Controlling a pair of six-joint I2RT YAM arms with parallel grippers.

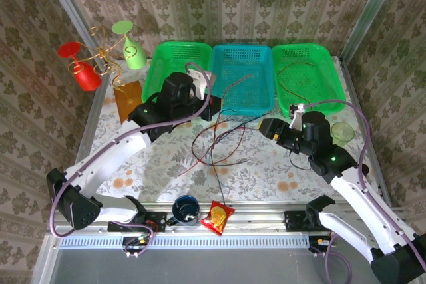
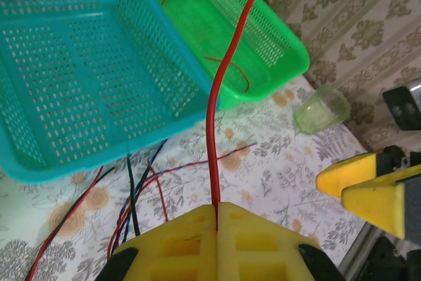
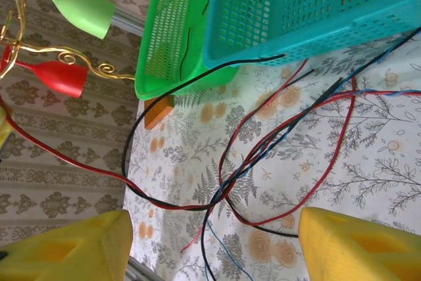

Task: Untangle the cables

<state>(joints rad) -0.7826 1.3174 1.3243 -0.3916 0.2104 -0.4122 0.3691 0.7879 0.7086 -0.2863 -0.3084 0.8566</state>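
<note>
- Cables [image 1: 214, 145] in red, black and blue are lying crossed in a loose tangle mid-table [image 1: 266, 171], between the two arms. The strands are overlapping too much to count.
- The left gripper [image 1: 214, 106] is sitting at 11 o'clock of the tangle. Its yellow fingers [image 2: 191, 241] are pressing together on one red cable [image 2: 214, 129], which is rising from them toward the teal basket [image 1: 241, 74].
- The right gripper [image 1: 265, 126] is hovering at 2 o'clock of the tangle. Its fingers [image 3: 355, 248] are standing wide apart with nothing between them.
- Three baskets are standing in a row at 12 o'clock: the teal one in the middle, a left green basket [image 1: 174, 64] and a right green basket [image 1: 307, 74].
- One black strand is ending against the teal basket's near wall.
- One thin red wire [image 2: 245, 82] is lying inside the right green basket.
- Two stemmed glasses, one red [image 1: 78, 68] and one green [image 1: 131, 48], are tilting on a gold wire stand [image 1: 106, 54] at 10 o'clock. One brown block [image 1: 126, 101] is sitting just beside it.
- One pale green cup [image 1: 343, 131] is standing at 3 o'clock, near the right arm.
- One dark mug [image 1: 185, 209] and one red snack packet [image 1: 217, 217] are resting side by side at 6 o'clock.
</note>
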